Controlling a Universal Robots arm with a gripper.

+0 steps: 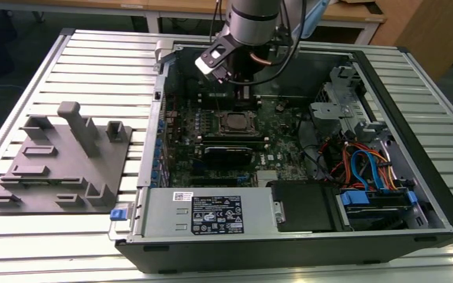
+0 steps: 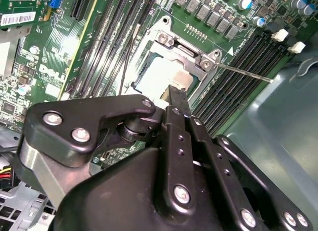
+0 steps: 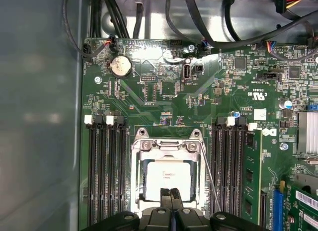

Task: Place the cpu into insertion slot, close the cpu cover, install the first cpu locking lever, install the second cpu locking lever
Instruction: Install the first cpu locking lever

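Poised just above cpu (image 3: 168, 175), seated flat inside lowered cpu cover (image 3: 166, 149), with gripper (image 3: 171, 192) pinched shut, holding nothing; likely best pressing squarely and gently, keeping clear of thin locking lever (image 2: 243, 73)

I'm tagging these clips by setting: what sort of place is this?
Probably a robotics lab or test workshop: an open computer case lies on a slatted metal table under a robot arm, with a grey fixture block beside it and wooden desks behind.
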